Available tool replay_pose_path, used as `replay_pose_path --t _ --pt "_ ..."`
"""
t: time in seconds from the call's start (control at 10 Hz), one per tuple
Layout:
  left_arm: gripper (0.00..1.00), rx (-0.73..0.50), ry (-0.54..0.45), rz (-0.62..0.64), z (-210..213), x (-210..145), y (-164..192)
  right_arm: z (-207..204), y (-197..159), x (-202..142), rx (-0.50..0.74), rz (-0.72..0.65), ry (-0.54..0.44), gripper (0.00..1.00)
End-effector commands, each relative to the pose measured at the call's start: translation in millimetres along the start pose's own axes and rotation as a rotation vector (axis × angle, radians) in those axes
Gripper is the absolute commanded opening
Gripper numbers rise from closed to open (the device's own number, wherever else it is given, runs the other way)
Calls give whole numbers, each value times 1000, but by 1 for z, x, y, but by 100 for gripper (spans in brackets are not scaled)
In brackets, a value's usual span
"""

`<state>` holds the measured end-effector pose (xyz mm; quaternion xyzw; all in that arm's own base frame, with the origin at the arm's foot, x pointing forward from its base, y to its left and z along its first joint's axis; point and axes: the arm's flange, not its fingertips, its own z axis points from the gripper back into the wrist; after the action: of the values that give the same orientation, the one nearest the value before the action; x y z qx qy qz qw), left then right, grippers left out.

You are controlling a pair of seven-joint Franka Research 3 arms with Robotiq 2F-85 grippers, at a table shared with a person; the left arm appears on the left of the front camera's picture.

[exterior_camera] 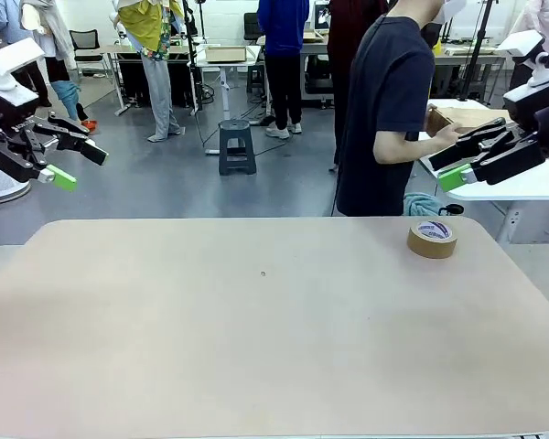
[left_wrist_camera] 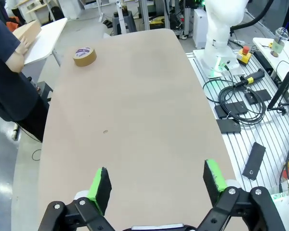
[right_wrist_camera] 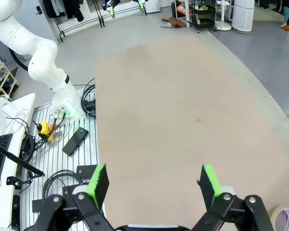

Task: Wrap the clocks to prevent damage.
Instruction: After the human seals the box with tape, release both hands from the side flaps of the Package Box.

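Right in front of you is the big tan table (exterior_camera: pixel 256 347). Its top is flat and smooth, with one tiny dark speck (exterior_camera: pixel 263 273) near the middle.

Next in size is the person (exterior_camera: pixel 389 119) in a dark shirt, standing just past the far right corner of the table. The person is turned to the side and holds a brown cardboard box (exterior_camera: pixel 462 119) over a white side table (exterior_camera: pixel 531 187).

Now look at your two arms. Your left gripper (exterior_camera: pixel 73 157) hangs in the air above the left end of the table. Its jaws are spread wide and hold nothing. You can see its green pads (left_wrist_camera: pixel 98 183) far apart in the left wrist view. Your right gripper (exterior_camera: pixel 471 157) hangs high over the right end, close to the person's box. Its jaws are spread wide too, with nothing between them, and its green pads (right_wrist_camera: pixel 98 185) stand far apart in the right wrist view.

The smallest thing is a roll of brown tape (exterior_camera: pixel 432 238). It lies flat on the table near the far right corner, well below the right gripper. You cannot spot any clocks on the table.
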<state>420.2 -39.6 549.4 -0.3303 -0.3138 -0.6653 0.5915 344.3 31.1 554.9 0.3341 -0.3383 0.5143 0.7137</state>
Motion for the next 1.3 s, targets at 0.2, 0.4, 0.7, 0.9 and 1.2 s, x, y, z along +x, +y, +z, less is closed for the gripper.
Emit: replay_pose_path --t 0.2,0.4,0.7,0.9,1.2 --pt "100 3 -4 1 1 0 0 1 -1 0 -9 0 -2 100" --pt "100 3 -4 1 1 0 0 1 -1 0 -9 0 -2 100" --pt "100 1 -1 2 1 -1 0 1 0 0 -4 0 -1 100" --pt "100 76 -66 31 -14 -5 5 2 -5 -5 -35 -18 -123 100" --pt "100 212 -254 114 -23 -14 17 6 -15 -21 -88 -64 -277 100"
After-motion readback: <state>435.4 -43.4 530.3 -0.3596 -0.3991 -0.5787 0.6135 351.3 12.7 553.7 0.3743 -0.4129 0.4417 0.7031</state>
